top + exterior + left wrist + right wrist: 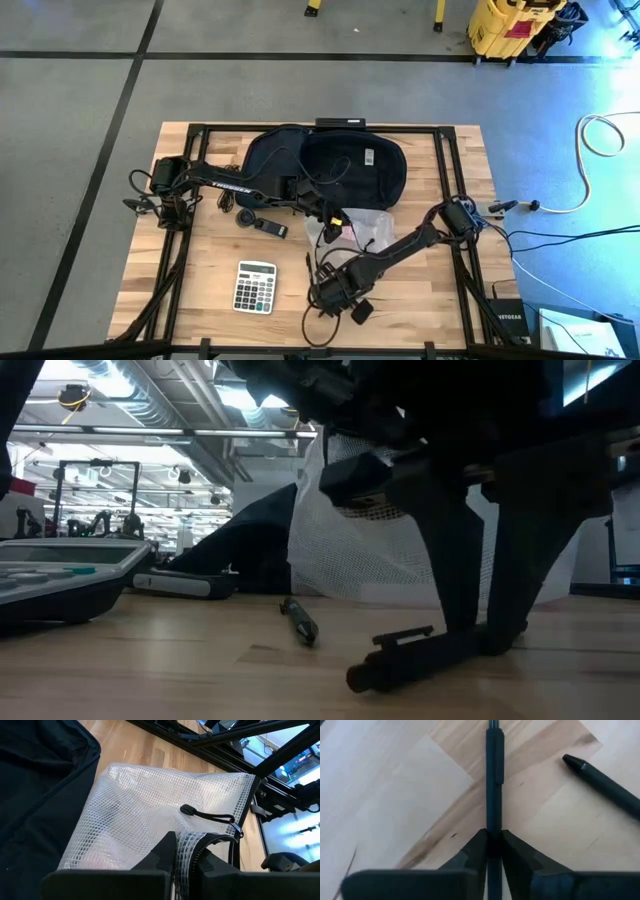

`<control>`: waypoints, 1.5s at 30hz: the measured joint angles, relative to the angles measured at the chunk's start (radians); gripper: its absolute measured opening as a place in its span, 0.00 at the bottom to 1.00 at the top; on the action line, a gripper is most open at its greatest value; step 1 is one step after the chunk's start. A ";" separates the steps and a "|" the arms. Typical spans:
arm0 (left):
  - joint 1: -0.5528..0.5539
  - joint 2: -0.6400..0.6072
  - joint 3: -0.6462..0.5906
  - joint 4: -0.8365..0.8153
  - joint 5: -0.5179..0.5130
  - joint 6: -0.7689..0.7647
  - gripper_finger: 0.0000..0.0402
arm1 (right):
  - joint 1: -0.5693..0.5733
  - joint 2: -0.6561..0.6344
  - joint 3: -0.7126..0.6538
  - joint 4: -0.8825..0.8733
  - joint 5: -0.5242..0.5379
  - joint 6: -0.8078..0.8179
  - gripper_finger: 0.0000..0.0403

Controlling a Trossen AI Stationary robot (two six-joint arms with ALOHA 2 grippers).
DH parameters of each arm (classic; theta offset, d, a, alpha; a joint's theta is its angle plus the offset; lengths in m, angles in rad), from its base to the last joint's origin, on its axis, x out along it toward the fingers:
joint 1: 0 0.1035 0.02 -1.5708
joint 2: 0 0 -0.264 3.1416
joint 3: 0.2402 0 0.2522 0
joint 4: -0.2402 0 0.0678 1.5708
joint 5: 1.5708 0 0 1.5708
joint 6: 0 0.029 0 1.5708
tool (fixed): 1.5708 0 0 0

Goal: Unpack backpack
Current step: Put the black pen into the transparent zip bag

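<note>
On the left side of the wooden table [215,305] lie things that are already out of the bag: a calculator [255,286] near the front edge, and a small flat dark thing [270,228] closer to the bag. I cannot tell what that one is. They lie apart, likely so each has its own spot.

At the back middle of the table sits the backpack [325,165]. It is dark and soft, and its mouth looks open. I cannot see what is left inside it.

Just in front of the backpack, the left gripper [176,865] pinches the zip edge of a clear mesh pouch [150,810]. Its jaws are shut tight on the pouch, holding it up off the wood. It grips the edge likely because the floppy pouch is easy to lift that way. I cannot tell what the pouch holds.

Toward the front, the right gripper [493,851] is down low at the table. Its jaws are closed on a black pen [494,760], which points straight out from them and lies almost flat. Another black pen [602,782] lies on the wood near it.
</note>
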 joint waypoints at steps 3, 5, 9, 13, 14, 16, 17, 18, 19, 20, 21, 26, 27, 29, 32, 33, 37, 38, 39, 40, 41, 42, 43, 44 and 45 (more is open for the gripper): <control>0.000 0.000 0.000 0.000 0.000 -0.005 0.00 | 0.003 0.000 0.000 -0.003 0.008 0.004 0.05; 0.000 0.000 0.000 0.000 0.000 -0.005 0.00 | 0.010 0.000 0.001 -0.003 0.019 0.007 0.05; 0.000 0.000 0.000 0.001 0.000 -0.005 0.00 | 0.035 0.000 0.010 -0.015 0.067 0.024 0.05; 0.000 0.000 0.000 0.003 0.000 -0.005 0.00 | 0.051 -0.001 0.011 -0.020 0.068 0.062 0.04; 0.000 0.000 0.000 0.003 0.000 -0.005 0.00 | 0.054 -0.002 0.011 -0.022 0.068 0.077 0.04; 0.000 0.000 0.000 0.004 0.001 -0.005 0.00 | 0.064 -0.007 0.011 -0.029 0.069 0.113 0.04; -0.001 0.000 0.000 0.003 0.001 -0.005 0.00 | 0.070 -0.010 0.011 -0.038 0.068 0.129 0.04; -0.001 0.000 0.000 0.004 0.001 -0.006 0.00 | 0.078 -0.014 0.011 -0.040 0.068 0.141 0.04; -0.002 0.000 0.000 0.004 0.002 -0.006 0.00 | 0.086 -0.020 0.010 -0.039 0.068 0.155 0.04; -0.002 0.000 0.000 0.005 0.005 -0.007 0.00 | 0.092 -0.026 0.010 -0.038 0.074 0.166 0.04; -0.003 0.000 0.000 0.005 0.006 -0.010 0.00 | 0.099 -0.036 0.010 -0.036 0.080 0.178 0.04; -0.002 0.000 0.000 0.005 0.007 -0.011 0.00 | 0.137 -0.085 0.010 -0.033 0.152 0.228 0.04; -0.002 0.000 0.000 0.005 0.007 -0.011 0.00 | 0.144 -0.098 0.010 -0.036 0.164 0.244 0.04; -0.002 0.000 0.000 0.003 0.006 -0.011 0.00 | 0.162 -0.129 0.010 -0.044 0.194 0.275 0.04; -0.002 0.000 0.000 0.003 0.005 -0.017 0.00 | 0.194 -0.175 0.011 -0.065 0.269 0.321 0.04; -0.002 0.000 0.000 0.003 0.005 -0.018 0.00 | 0.205 -0.190 0.011 -0.066 0.296 0.330 0.04; -0.002 0.000 0.000 0.003 0.006 -0.018 0.00 | 0.248 -0.262 0.011 -0.064 0.426 0.352 0.04; -0.002 0.000 0.000 0.003 0.006 -0.018 0.00 | 0.259 -0.278 0.011 -0.064 0.467 0.352 0.04; -0.002 0.000 0.000 0.003 0.006 -0.018 0.00 | 0.267 -0.293 0.011 -0.064 0.507 0.350 0.04; -0.003 0.000 0.000 0.003 0.006 -0.018 0.00 | 0.274 -0.308 0.011 -0.064 0.545 0.347 0.04; -0.003 0.000 0.000 0.003 0.006 -0.018 0.00 | 0.280 -0.325 0.011 -0.063 0.576 0.342 0.04; -0.003 0.000 0.000 0.003 0.006 -0.018 0.00 | 0.284 -0.344 0.011 -0.057 0.595 0.327 0.04; -0.003 0.000 0.000 0.003 0.006 -0.018 0.00 | 0.284 -0.363 0.011 -0.038 0.615 0.306 0.04; -0.003 0.000 0.000 0.003 0.006 -0.018 0.00 | 0.284 -0.381 0.011 -0.014 0.635 0.282 0.04; -0.003 0.000 0.000 0.003 0.006 -0.018 0.00 | 0.283 -0.400 0.007 0.018 0.651 0.254 0.04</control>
